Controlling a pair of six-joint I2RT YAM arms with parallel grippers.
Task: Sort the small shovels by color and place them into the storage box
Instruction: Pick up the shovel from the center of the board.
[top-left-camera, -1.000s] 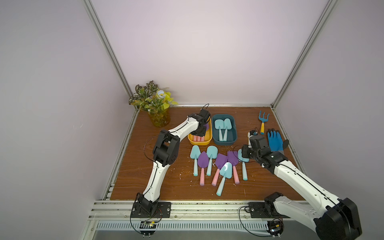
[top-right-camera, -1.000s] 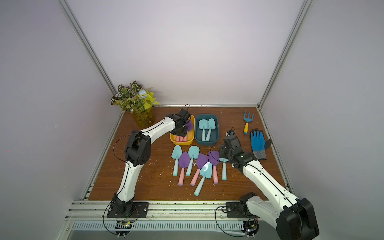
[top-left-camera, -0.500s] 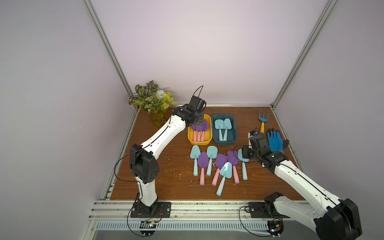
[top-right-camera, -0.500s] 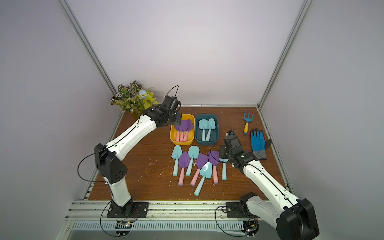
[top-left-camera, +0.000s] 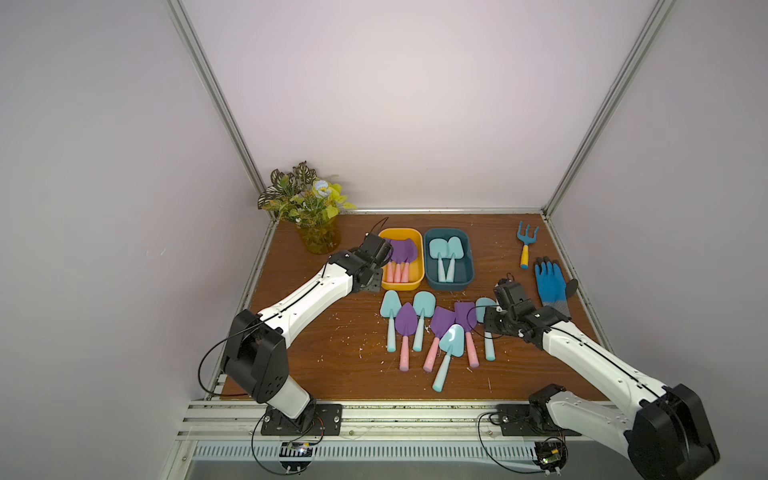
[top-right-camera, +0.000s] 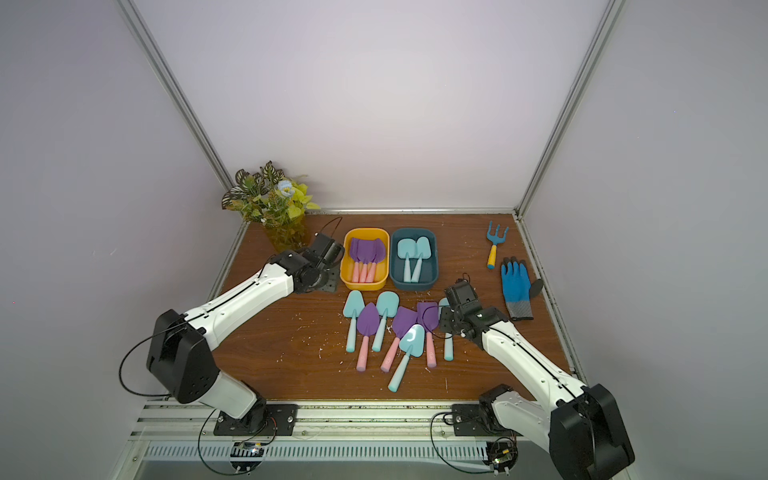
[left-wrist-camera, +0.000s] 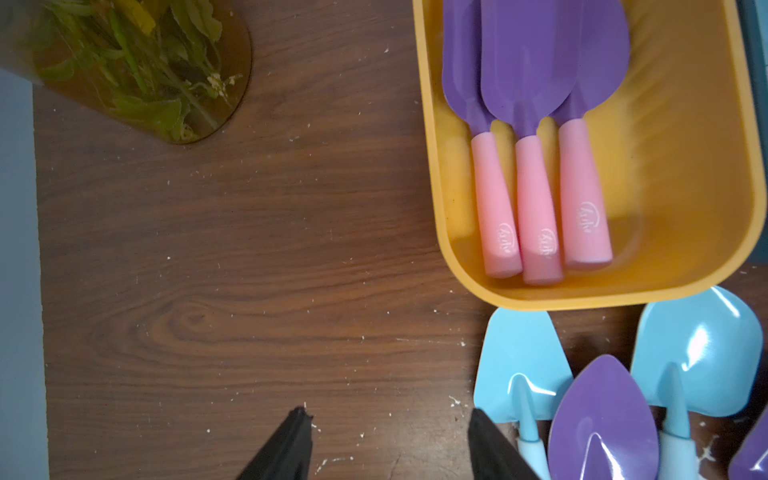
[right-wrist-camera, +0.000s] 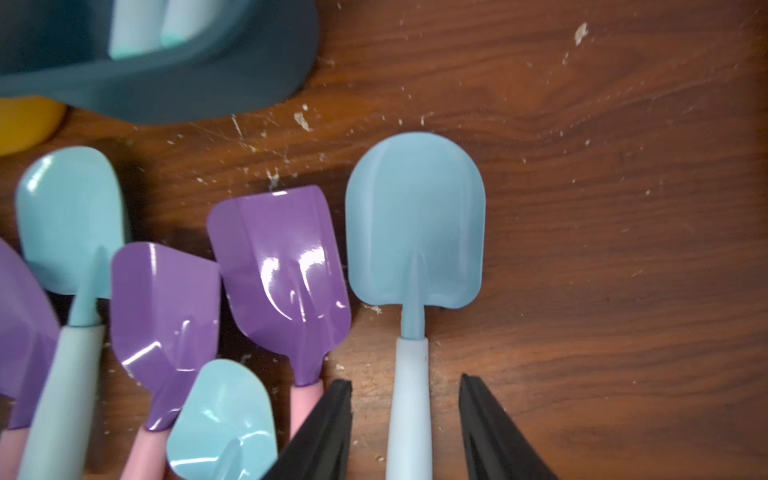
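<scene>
Pale walls and metal corner posts close us in on three sides, and the wooden tabletop lies bare along its near edge and left half, flecked with pale crumbs. Our left gripper hangs over that bare wood just beside the yellow box, jaws wide and holding nothing. Three purple shovels lie in that box, and two blue shovels lie in the teal box right next to it. Seven loose shovels crowd the middle. Our right gripper straddles the handle of the rightmost light-blue shovel, jaws parted with gaps either side. We spot a rake and glove near the right edge, and a plant in the far left corner.
</scene>
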